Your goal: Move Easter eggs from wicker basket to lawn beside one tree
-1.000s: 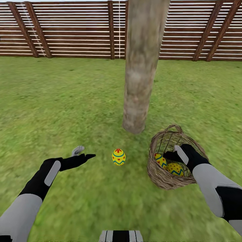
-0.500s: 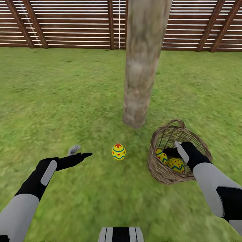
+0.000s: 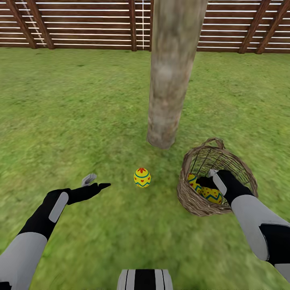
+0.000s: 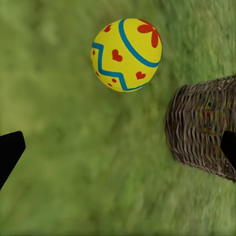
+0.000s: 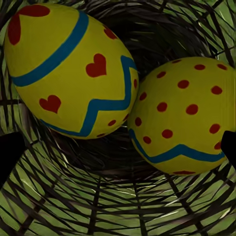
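One egg out by the trunk, two left in the basket.

Head view: a yellow painted egg (image 3: 142,177) lies on the grass near the pale tree trunk (image 3: 169,72); the left gripper (image 3: 94,182) hangs spread, empty.
Right wrist view: the right gripper's fingers, parted, reach inside the brown woven-twig basket (image 5: 118,206) toward a heart-marked egg (image 5: 69,73) and a dotted egg (image 5: 184,115); next, probably closing on one.

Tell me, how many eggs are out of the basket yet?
One egg already lies on the lawn near the tree. The right pincer is open inside the wicker basket, over the heart egg and dotted egg. Both must come out. The left pincer is open and empty.
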